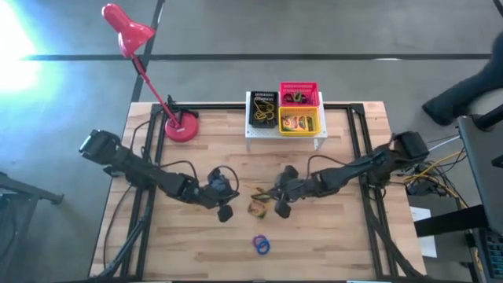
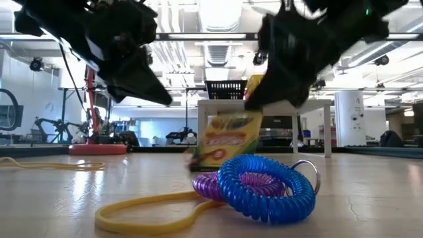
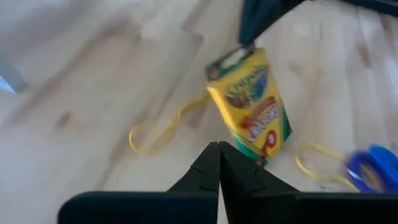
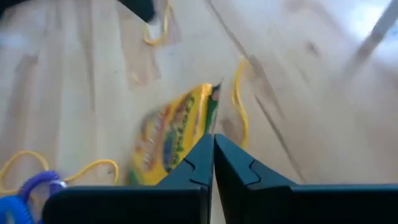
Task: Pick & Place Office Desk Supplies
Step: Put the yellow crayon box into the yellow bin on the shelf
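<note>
Crayon box sits at mid-counter between the two arms, tilted up on one end rather than lying flat, as the low view shows. The right hand is at the box's upper end and appears to pinch its top edge; its fingers read as pressed together in its own wrist view, with the box just past the tips, so the hold is judged thin and shallow. The left hand hovers just beside the box on the other side, its fingers together and holding nothing. Yellow rubber bands lie loose on the counter around the box, and a blue coil ring with a purple one touching it rests nearer the front edge. To carry out the lift well, raise the box straight up before any sideways travel, so that its lower end clears the bands and does not drag them. Keep the wrist steady; a corner pinch is likely to let the box swing or slip. Keep the left arm away from the transfer path. The yellow bin on the white stand already holds a similar box and is the probable destination.
</note>
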